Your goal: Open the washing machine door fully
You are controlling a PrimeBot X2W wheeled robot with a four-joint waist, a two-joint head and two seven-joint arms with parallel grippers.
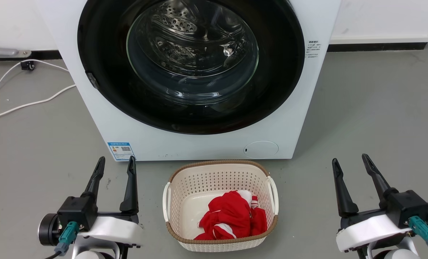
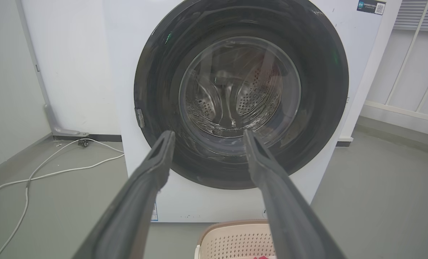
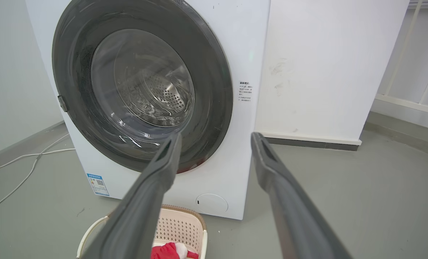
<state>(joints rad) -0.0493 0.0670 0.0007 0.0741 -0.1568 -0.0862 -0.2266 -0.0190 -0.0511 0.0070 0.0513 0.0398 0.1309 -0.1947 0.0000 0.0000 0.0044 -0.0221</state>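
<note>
Both tools released, fingers spread, grasping nothing: left tool (image 1: 116,160), right tool (image 1: 349,158). Between them is the laundry basket (image 1: 199,183) with red cloth (image 1: 232,216), then the washing machine (image 1: 91,118). The washing machine door (image 1: 278,72) looks flush shut, untouched. 0 done, full swing left. Left wrist view adds top corner label (image 2: 370,6); head view adds round cap (image 1: 260,149).

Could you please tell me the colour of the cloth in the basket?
Red with white stripes; the cloth in the cream perforated basket shows best in the head view.
</note>
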